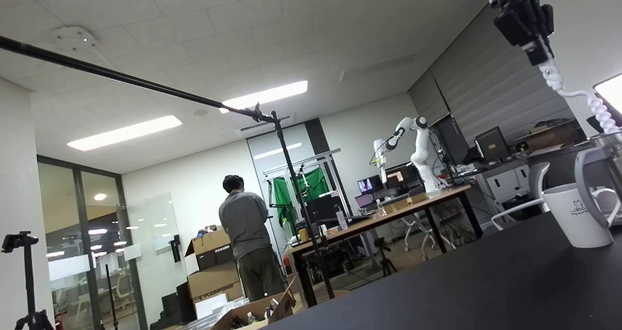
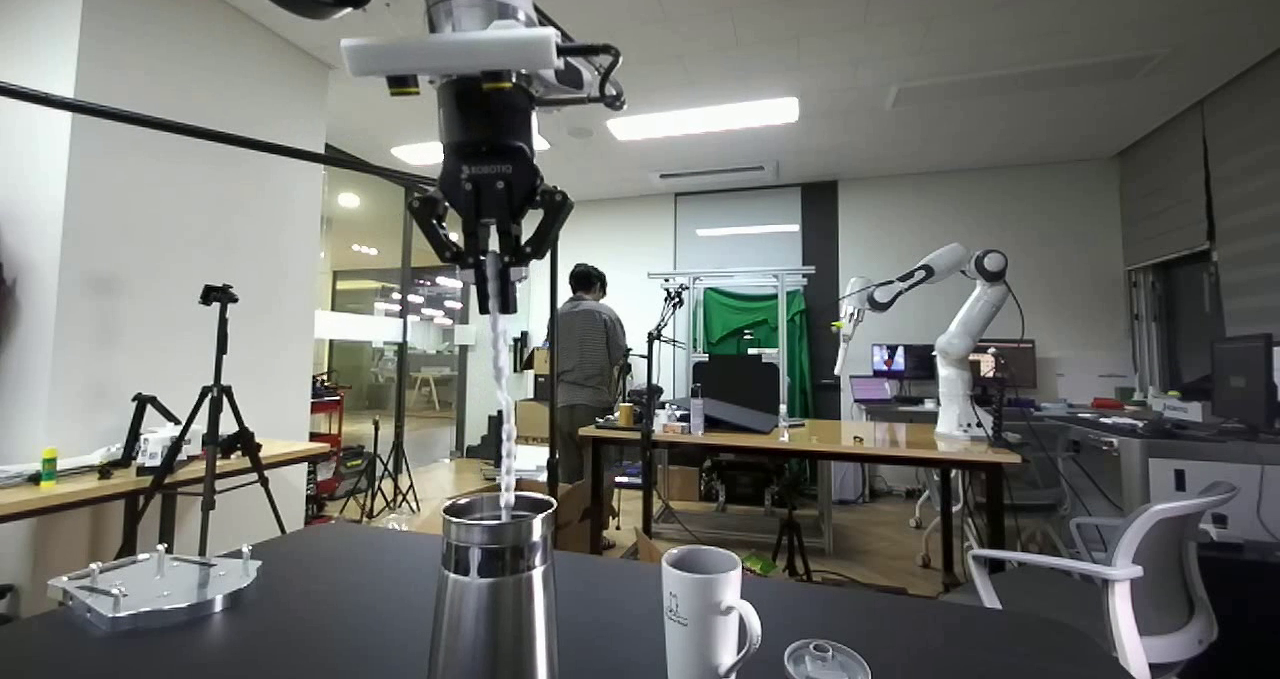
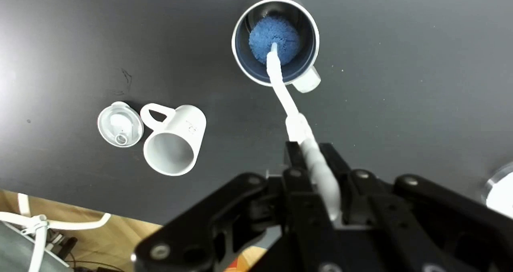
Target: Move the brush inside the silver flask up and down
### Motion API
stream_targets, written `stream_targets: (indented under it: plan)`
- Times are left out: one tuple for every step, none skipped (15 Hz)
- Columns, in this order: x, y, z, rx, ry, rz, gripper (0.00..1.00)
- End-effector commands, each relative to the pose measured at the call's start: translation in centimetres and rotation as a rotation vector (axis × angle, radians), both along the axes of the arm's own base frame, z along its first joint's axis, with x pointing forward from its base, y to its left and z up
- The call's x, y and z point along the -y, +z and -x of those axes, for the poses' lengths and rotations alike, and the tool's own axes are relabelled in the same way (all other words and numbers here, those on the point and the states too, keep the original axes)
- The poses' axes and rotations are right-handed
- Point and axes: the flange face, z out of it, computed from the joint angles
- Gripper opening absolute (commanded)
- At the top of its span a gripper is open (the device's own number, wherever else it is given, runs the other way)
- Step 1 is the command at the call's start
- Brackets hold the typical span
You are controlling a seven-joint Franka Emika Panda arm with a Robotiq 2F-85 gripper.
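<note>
Over on the left of the wrist view, a clear lid (image 3: 120, 123) and a white mug (image 3: 193, 133) are just sitting side by side on the bench (image 3: 400, 103). Next along, the silver flask (image 2: 496, 614) is standing upright, mouth up, long axis vertical, its loop handle (image 3: 307, 82) pointing toward the lower right in that wrist view. I'm guessing it'd be handling stiff and slick, being bare metal, so if it's needing steadying, that loop handle is where I'd be grabbing.

The brush (image 3: 296, 125) is sitting inside it head down. Its fluffy blue head (image 3: 275, 31) is resting below the rim, and the twisty white stem (image 1: 552, 75) is running up out of the mouth, near vertical with a slight lean, and jogging sideways partway in an exterior view. It's looking light to me: soft at the head, probably a bit bendy along the stem, so I'd be wanting a firm hold up high.

Further right, the gripper (image 2: 496, 297) is doing about that, its fingers (image 2: 509, 294) pinching the stem near the top with hardly any gap between them.
</note>
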Motion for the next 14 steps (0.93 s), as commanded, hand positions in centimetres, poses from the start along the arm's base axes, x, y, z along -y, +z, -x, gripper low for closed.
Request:
stream_targets:
  plan:
    - [1.6,-0.5,-2.2,-0.006,0.009,-0.059,0.04]
    - [1.8,-1.6,-2.3,-0.015,0.008,-0.071,0.04]
    - [1.8,-3.1,-2.2,-0.023,0.013,-0.072,0.04]
    - [1.7,-4.5,-2.1,-0.031,0.025,-0.064,0.04]
    - [1.6,-5.8,-2.1,-0.041,0.035,-0.050,0.04]
    - [1.4,-7.3,-2.1,-0.060,0.048,-0.036,0.04]
    - [1.3,-8.3,-2.1,-0.075,0.052,-0.027,0.04]
    - [1.2,-8.8,-2.2,-0.086,0.056,-0.027,0.04]
    - [1.2,-8.5,-2.3,-0.091,0.059,-0.025,0.04]
    - [1.3,-7.7,-2.5,-0.085,0.060,-0.020,0.04]
    - [1.5,-6.0,-2.5,-0.068,0.062,-0.020,0.04]
    - [1.8,-4.9,-2.5,-0.063,0.067,-0.025,0.04]
    - [2.2,-3.5,-2.3,-0.056,0.076,-0.027,0.04]
    - [2.6,-2.0,-2.1,-0.043,0.078,-0.027,0.04]
